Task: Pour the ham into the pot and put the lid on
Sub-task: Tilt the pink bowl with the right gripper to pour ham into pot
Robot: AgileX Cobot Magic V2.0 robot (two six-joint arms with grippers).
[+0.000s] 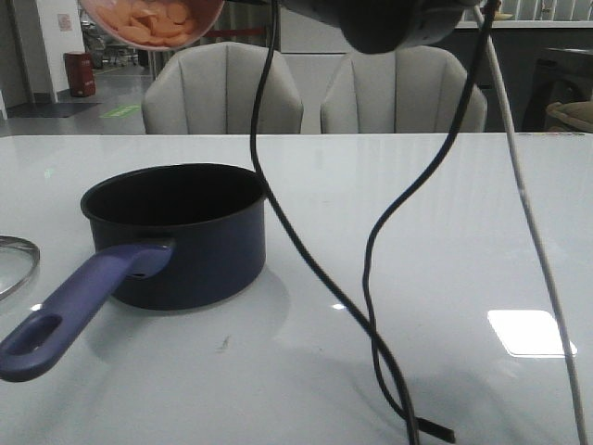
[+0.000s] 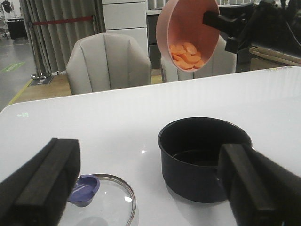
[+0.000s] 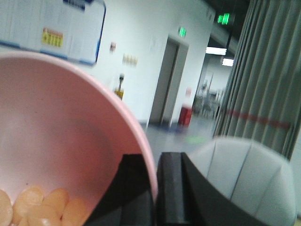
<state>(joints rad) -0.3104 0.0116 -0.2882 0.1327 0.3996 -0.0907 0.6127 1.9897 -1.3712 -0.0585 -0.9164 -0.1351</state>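
The dark navy pot [image 1: 176, 232] stands empty on the white table, its purple-blue handle [image 1: 74, 311] pointing toward the front left. High above it hangs a tilted pink bowl [image 2: 188, 33] with my right gripper [image 3: 155, 188] shut on its rim. Orange-pink ham slices [image 2: 186, 55] lie heaped in the bowl's low side. The glass lid [image 2: 108, 202] with its purple-blue knob [image 2: 83, 189] lies flat on the table left of the pot. My left gripper [image 2: 148, 183] is open and empty, low over the table, the lid near one finger and the pot [image 2: 202, 155] near the other.
Two beige chairs [image 1: 222, 88] stand behind the table's far edge. Black cables [image 1: 371, 278] and a white cable [image 1: 537, 241] hang from the right arm [image 1: 398, 23] across the front view, right of the pot.
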